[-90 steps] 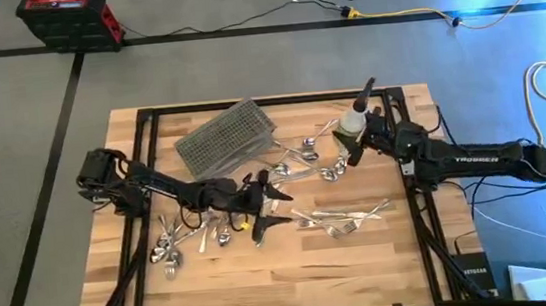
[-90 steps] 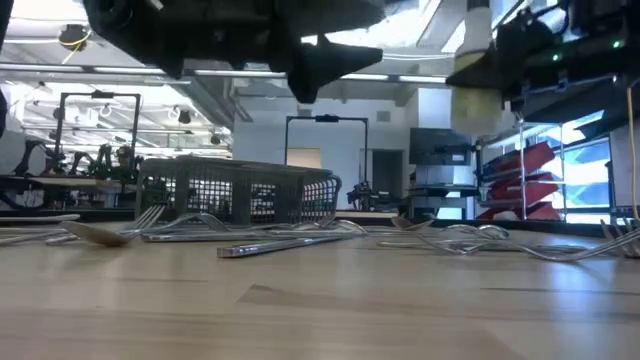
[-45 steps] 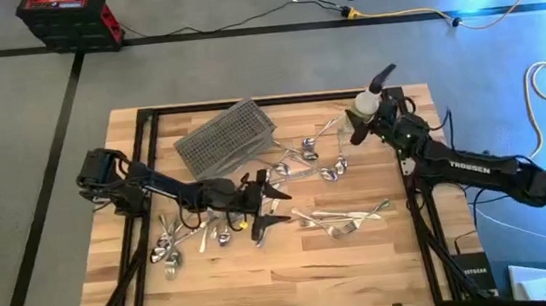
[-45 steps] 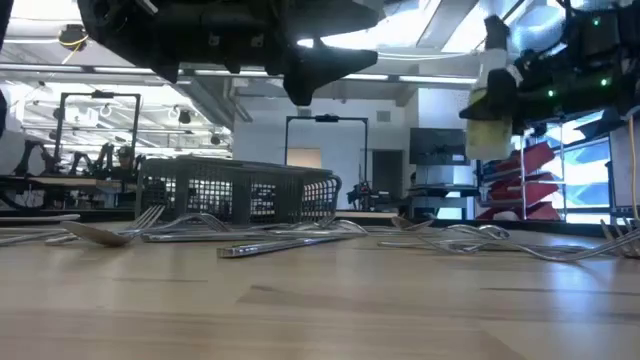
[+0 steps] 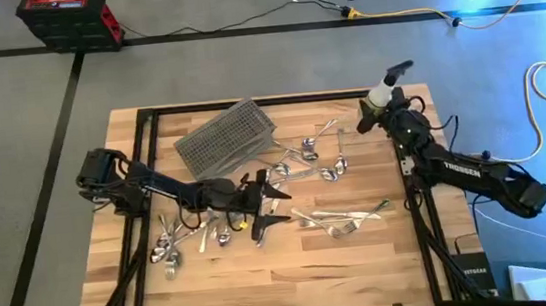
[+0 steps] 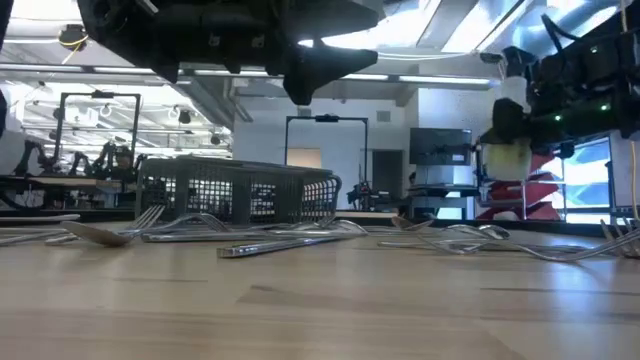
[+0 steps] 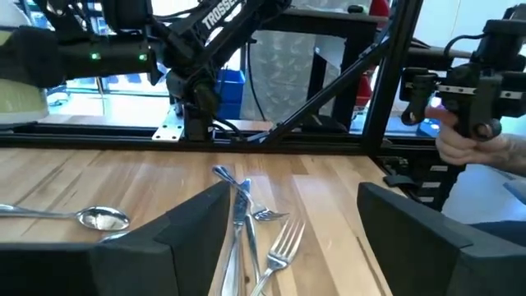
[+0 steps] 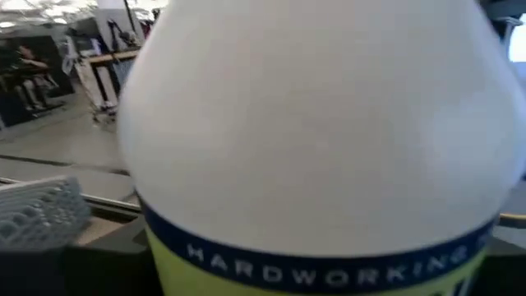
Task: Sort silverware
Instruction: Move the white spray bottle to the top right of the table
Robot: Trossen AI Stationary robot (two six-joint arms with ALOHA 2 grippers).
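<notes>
Looking straight down: silverware (image 5: 325,223) lies scattered over the table (image 5: 266,284), one cluster near the left edge, one mid-table, one toward the right edge. Gray mesh basket (image 5: 226,137) lies tilted near the far edge. Left claw (image 5: 270,202) hovers mid-table, fingers apart, empty. Right claw (image 5: 381,102) at far right corner, clamped on a white bottle (image 5: 379,95).

Low view: forks and spoons flat on the wood; basket (image 6: 240,195) behind; bottle (image 6: 508,150) held aloft at right.

Left wrist: fork (image 7: 278,251) between spread fingers (image 7: 193,222); a person's hand (image 7: 464,144) beyond the table.

Right wrist: bottle (image 8: 320,131) fills view.

gray floor (image 5: 31,146), red toolbox (image 5: 67,16)
</notes>
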